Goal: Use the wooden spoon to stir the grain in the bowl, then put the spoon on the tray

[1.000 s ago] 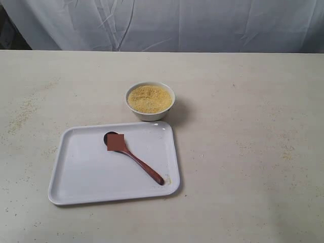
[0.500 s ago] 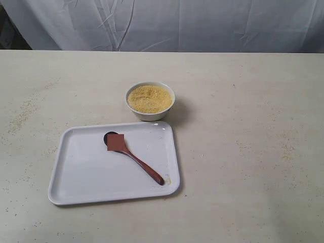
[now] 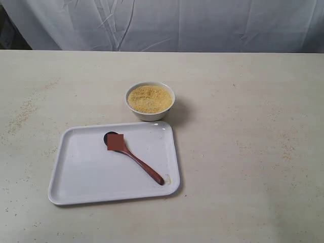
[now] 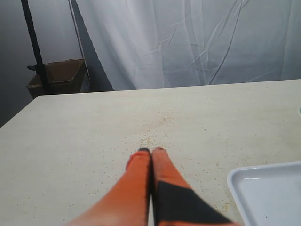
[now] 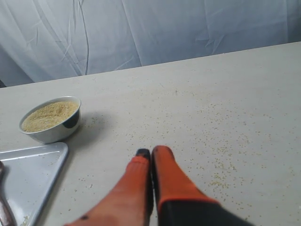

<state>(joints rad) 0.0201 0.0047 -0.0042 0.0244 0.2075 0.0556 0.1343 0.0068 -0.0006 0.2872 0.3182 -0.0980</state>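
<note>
Two grippers, both clenched and empty. Your left gripper [image 4: 151,150] has its orange fingers [image 4: 137,175] pressed together tip to tip with nothing between them. It hangs over a bare stretch of the worktop [image 3: 243,152] with stray grains [image 4: 151,136] scattered just ahead. Your right gripper [image 5: 150,151] is the same, jaws tight together and gripping nothing.

Now the task's things. The tray [image 3: 81,177] lies left of the worktop's middle, toward the edge opposite the white curtain [image 3: 177,25]. The wooden spoon [image 3: 136,159] rests flat inside the tray. Its head points toward the curtain-side edge and its handle slants toward the tray's corner on the right. A flat reddish-brown square [image 3: 115,142] covers the spoon's head; what it is, you cannot tell. A few loose grains [image 3: 168,179] lie by the handle's tip.

The bowl [image 3: 150,115] stands upright near the worktop's centre, just beside the tray's curtain-side rim. The right wrist view shows a small gap between them. The grain [image 3: 149,98] fills the bowl in a low golden mound.
</note>
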